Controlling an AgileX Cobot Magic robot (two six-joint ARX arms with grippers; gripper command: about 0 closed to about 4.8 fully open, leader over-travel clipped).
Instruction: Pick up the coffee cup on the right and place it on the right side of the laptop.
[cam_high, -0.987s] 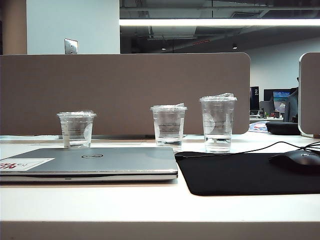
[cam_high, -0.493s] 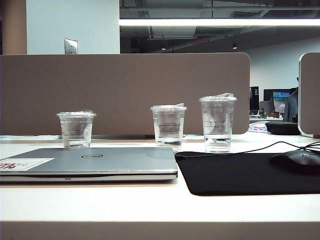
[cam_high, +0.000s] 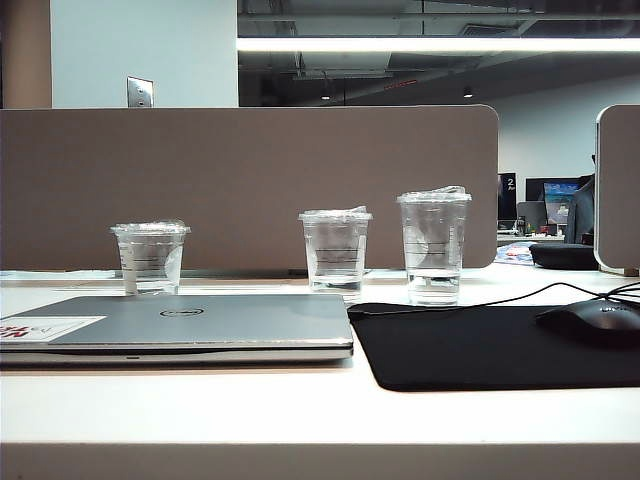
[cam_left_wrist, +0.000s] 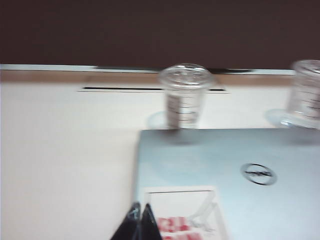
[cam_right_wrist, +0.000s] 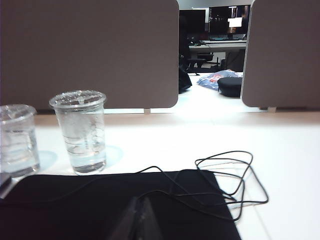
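**Nothing grasped yet: both pincers idle at the near edge**

Judged step: the very start, reach not begun. Nearest, the left pincer (cam_left_wrist: 140, 220) sits well above the laptop's (cam_high: 190, 325) sticker corner, tips pressed together, holding nothing. The right pincer (cam_right_wrist: 140, 220) is over the near part of the black mat (cam_right_wrist: 115, 205), tips likewise together, empty.

The coffee cup (cam_high: 434, 246), tallest of three, stands upright just past the mat's far edge, near the counter's (cam_high: 300, 420) back, apart from the medium cup (cam_high: 335, 252). The short cup (cam_high: 151, 258) is behind the laptop's far left.

Next move calls for: right pincer spreads wide, goes forward over the mat, takes the cup by its side wall, kept upright since there's liquid in it. Drop spot is just right of the laptop, on the mat.

View differences: only the exterior view shows the mouse (cam_high: 590, 322) and no arm at all; only the right wrist view shows the looped cable (cam_right_wrist: 225, 175) lying beyond the mat's right corner.
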